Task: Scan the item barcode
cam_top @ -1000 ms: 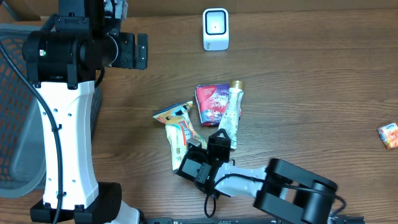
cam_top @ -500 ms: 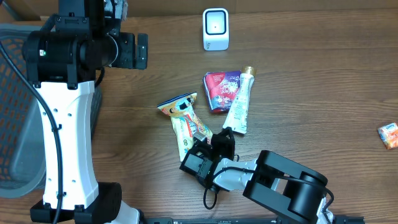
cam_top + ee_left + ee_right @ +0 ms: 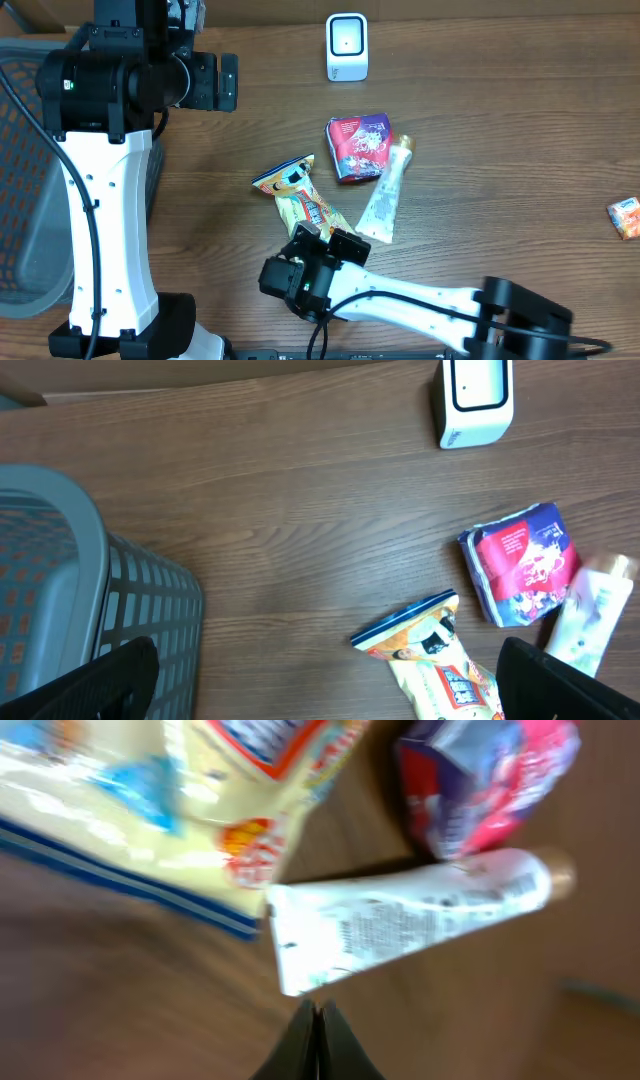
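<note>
The right tool (image 3: 315, 1020) has its fingers pressed together with nothing between them, its tips just short of the crimped end of the white tube (image 3: 410, 925), which lies flat on the worktop (image 3: 500, 110) touching the red and purple pouch (image 3: 358, 146) and close beside the yellow snack packet (image 3: 300, 195). The tube looks like the item to be scanned, and it is well apart from the barcode scanner (image 3: 347, 46) at the far edge. The risk is that closed fingers pushed forward would only nudge or spin the tube, shoving it into its neighbours, and a flat, slippery tube gives little to pinch. The left tool (image 3: 328, 660) hangs with its fingers wide apart and empty, near the mesh basket (image 3: 60, 580). The right wrist view, though blurred, shows the shut tips and printed text on the tube, which the overhead view cannot resolve; the overhead and left wrist views show the scanner's distance, and the overhead alone a small orange packet (image 3: 625, 217) at the right edge.
</note>
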